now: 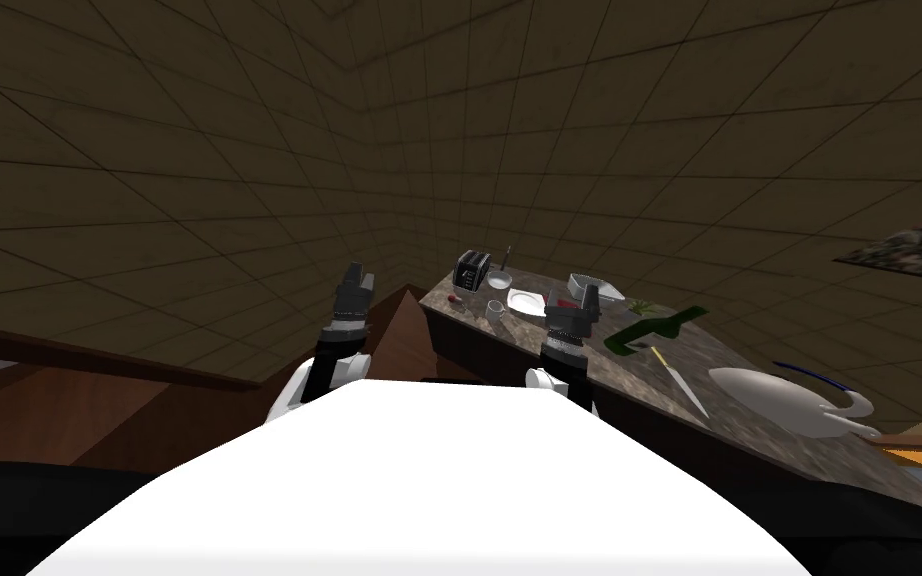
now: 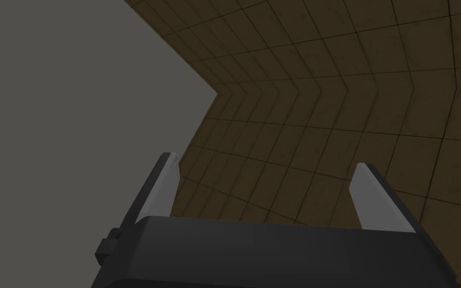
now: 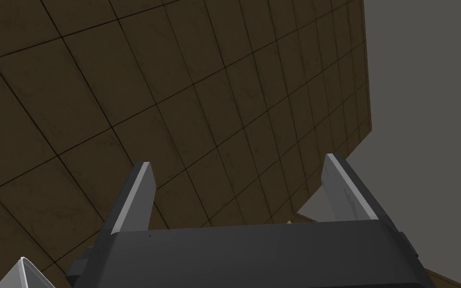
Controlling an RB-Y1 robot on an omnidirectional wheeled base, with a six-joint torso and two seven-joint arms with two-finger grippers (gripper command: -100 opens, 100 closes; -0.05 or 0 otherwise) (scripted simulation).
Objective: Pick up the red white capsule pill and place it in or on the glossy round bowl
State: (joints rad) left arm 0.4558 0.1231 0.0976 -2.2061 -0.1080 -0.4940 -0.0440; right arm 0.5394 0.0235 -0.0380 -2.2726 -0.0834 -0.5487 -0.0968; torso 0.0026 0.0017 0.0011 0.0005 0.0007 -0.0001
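The red and white capsule pill [image 1: 456, 298] lies small on the speckled stone counter [image 1: 589, 365], at its far left end in front of a dark toaster [image 1: 471, 268]. A small round bowl [image 1: 500, 281] stands just right of the toaster, close to the pill. My right gripper [image 1: 581, 300] [image 3: 238, 161] is raised over the counter, nearer to me than the pill and to its right, open and empty. My left gripper [image 1: 354, 275] [image 2: 267, 162] is held up left of the counter, off its end, also open and empty. Both point at the tiled wall.
Along the counter stand a clear glass [image 1: 495, 311], a white plate [image 1: 526, 300], a white rectangular dish [image 1: 594, 290], a lying green bottle [image 1: 654, 328], a knife [image 1: 679, 382] and a large white vessel [image 1: 784, 400]. Brown floor lies left of the counter.
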